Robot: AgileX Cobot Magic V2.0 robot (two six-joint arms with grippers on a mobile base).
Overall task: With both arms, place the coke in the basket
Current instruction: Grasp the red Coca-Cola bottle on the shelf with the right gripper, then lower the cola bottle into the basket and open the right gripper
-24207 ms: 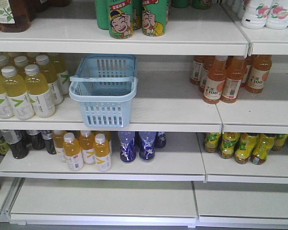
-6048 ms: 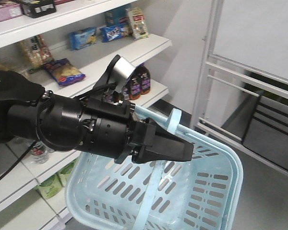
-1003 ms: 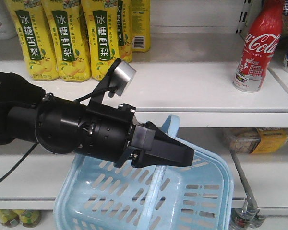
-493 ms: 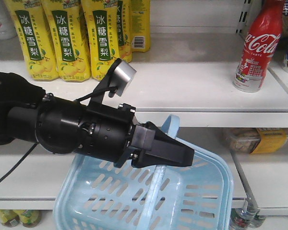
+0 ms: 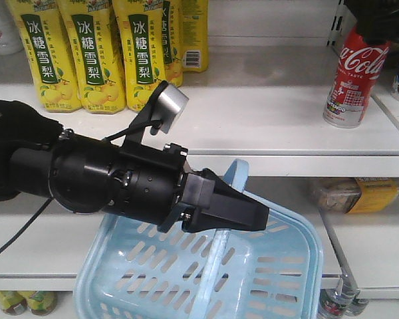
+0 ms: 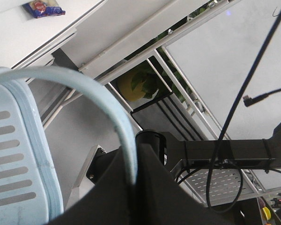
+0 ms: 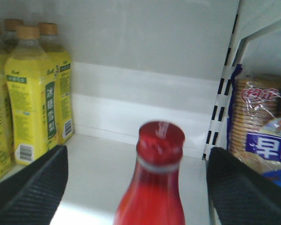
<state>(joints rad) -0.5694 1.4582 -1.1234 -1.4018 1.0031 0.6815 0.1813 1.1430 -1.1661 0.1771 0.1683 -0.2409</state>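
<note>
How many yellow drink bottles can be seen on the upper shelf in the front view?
5. Three yellow bottles stand side by side on the shelf, at its left; two more stand behind, further right. More may be hidden behind them.

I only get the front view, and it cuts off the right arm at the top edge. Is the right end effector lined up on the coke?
Observer: Yes. In the right wrist view the right end effector is open, and the coke stands between its fingers, touching neither.
Operator: Anything crowding it?
Observer: A biscuit packet sits to its right, beyond the shelf upright.
Operator: And the left grip?
Observer: In the left wrist view the basket handle runs into the shut left end effector.
</note>
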